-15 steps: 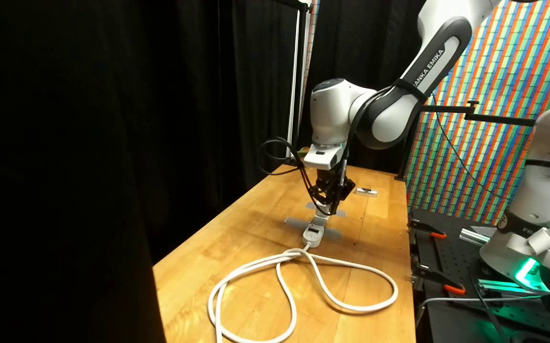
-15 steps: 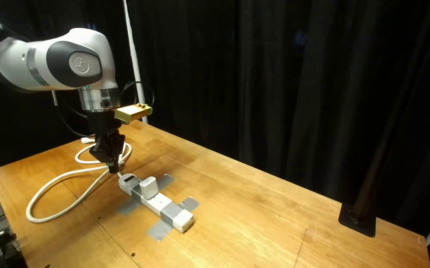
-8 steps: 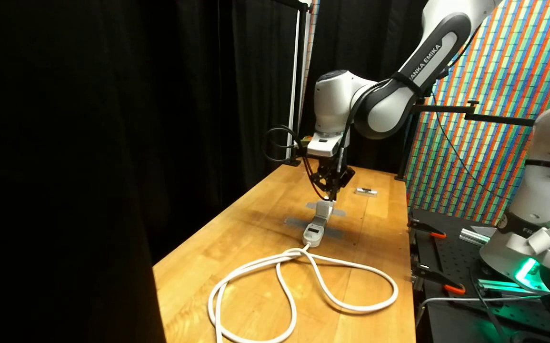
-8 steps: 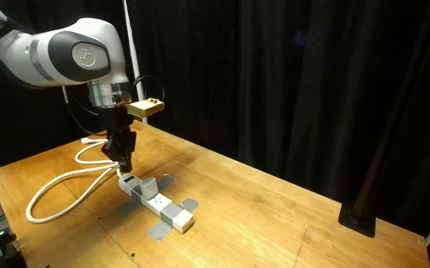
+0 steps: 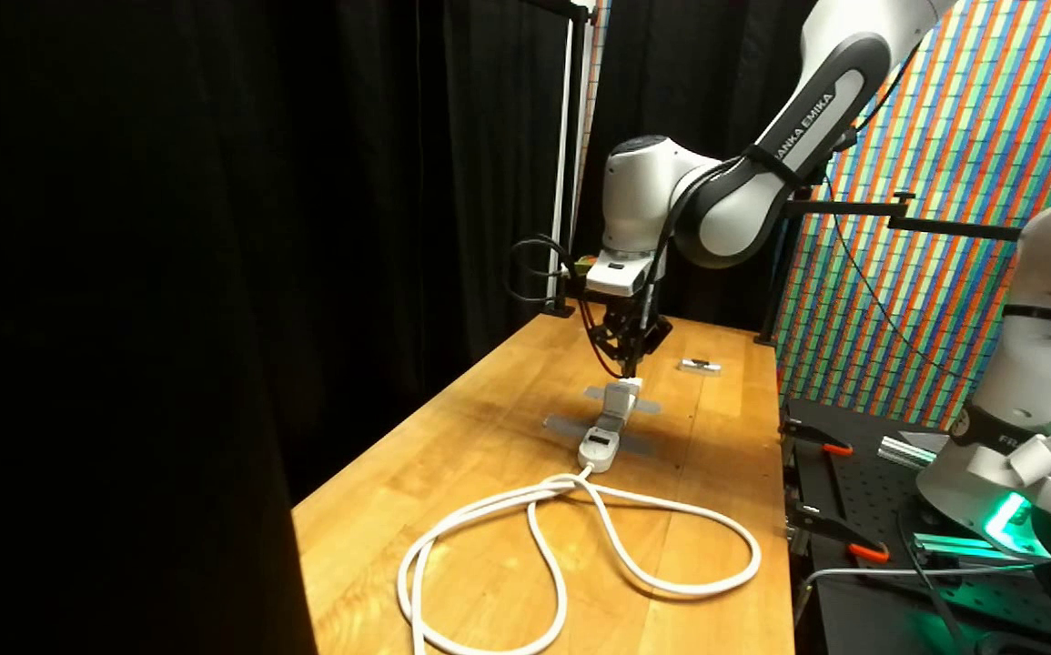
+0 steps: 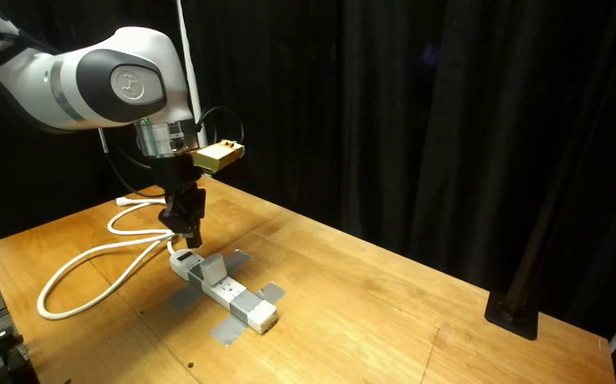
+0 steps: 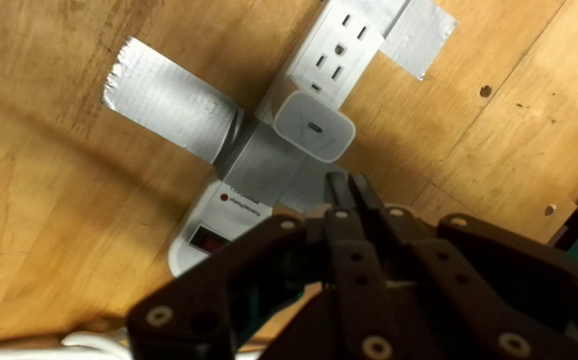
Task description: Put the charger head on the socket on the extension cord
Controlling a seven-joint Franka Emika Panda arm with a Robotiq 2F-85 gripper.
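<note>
Can see the charger head standing upright on the socket of the extension cord, lower than the pincer, near but apart. Can see also the pincer closed tightly.

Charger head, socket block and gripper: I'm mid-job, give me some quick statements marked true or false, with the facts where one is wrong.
1. The charger head stands upright on the socket block. True.
2. The gripper is clamped on the charger head. False: its jaws are shut with nothing between them.
3. The charger head's port is on its top face. True.
4. The socket block lies untaped. False: grey tape runs over it onto the table.
5. Outlet slots show beside the charger head in the wrist view. True.
</note>
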